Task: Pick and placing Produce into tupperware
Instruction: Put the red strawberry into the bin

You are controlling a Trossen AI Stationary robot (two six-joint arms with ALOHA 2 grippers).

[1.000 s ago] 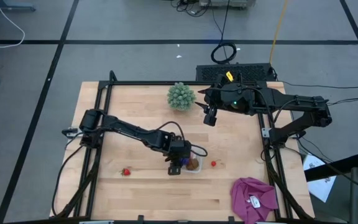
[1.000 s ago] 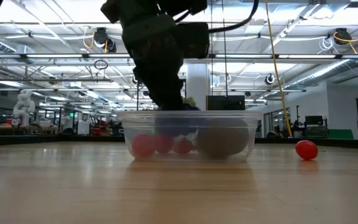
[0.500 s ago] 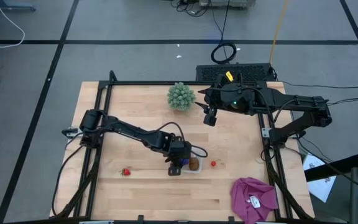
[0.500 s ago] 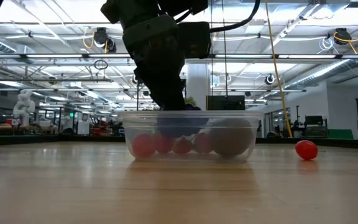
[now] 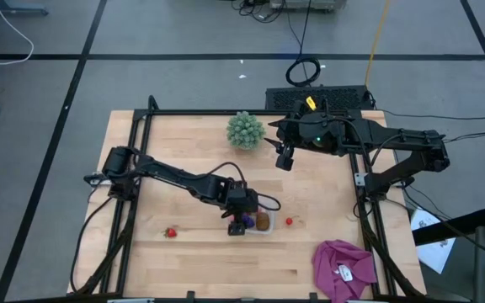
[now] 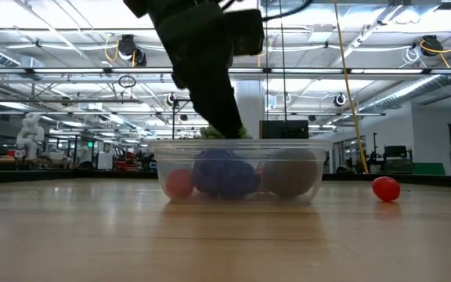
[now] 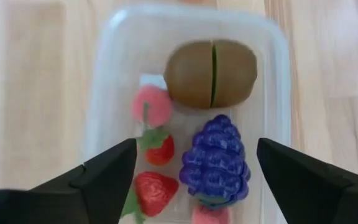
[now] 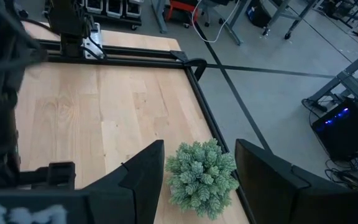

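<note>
Left wrist view — left pincer (image 7: 194,180) spread above tupperware (image 7: 277,81); grape cluster (image 7: 215,158), kiwi (image 7: 211,73) inside.

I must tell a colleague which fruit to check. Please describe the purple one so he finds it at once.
On the light wooden table, find the small clear plastic container under the left arm's open end effector. Inside lies the purple grape-like cluster, beside the brown kiwi-like oval and red strawberry-like pieces; only it is purple and knobbly.
</note>
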